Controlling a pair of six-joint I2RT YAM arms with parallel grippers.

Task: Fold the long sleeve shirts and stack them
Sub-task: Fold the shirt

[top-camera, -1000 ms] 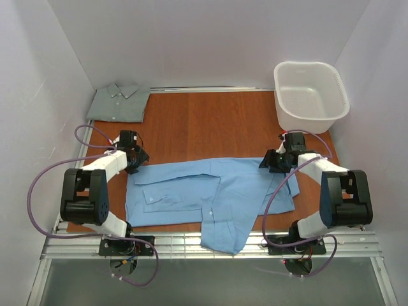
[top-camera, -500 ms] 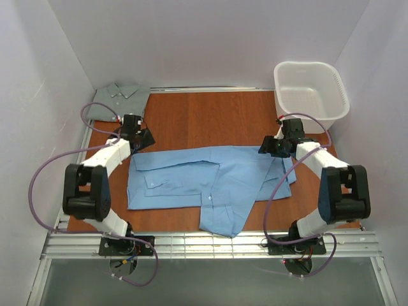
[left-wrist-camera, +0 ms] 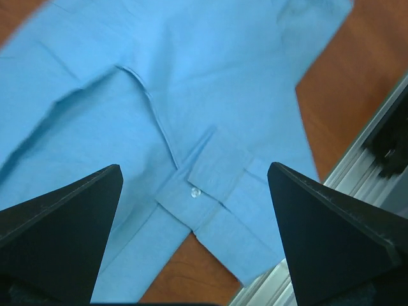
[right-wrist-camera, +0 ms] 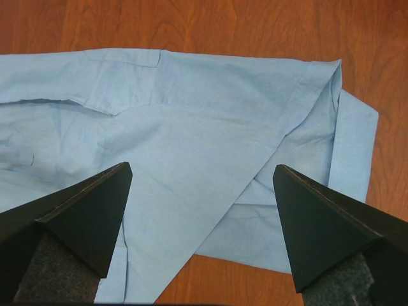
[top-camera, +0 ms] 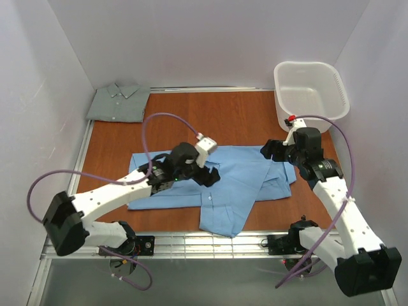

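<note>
A light sky-blue long sleeve shirt (top-camera: 245,182) lies flat across the middle of the table. One of its sleeves (top-camera: 223,220) points toward the front rail. My left gripper (top-camera: 205,174) hovers open above the shirt's middle. In the left wrist view, the left gripper (left-wrist-camera: 194,167) has a buttoned cuff (left-wrist-camera: 203,197) below its spread fingers. My right gripper (top-camera: 275,152) stands open over the shirt's right end. The right wrist view shows the right gripper (right-wrist-camera: 203,166) above folded blue cloth (right-wrist-camera: 191,140), touching nothing. A grey-green shirt (top-camera: 118,102) lies folded at the far left corner.
A white plastic basket (top-camera: 310,95) stands at the far right corner, just behind the right arm. A metal rail (top-camera: 210,242) runs along the front edge, close to the hanging sleeve. Purple cables loop from both arms. White walls enclose the table.
Both grippers pulled the blue shirt away from the front rail, then opened and let go. The left arm swung from the shirt's far-left corner to over its middle.
</note>
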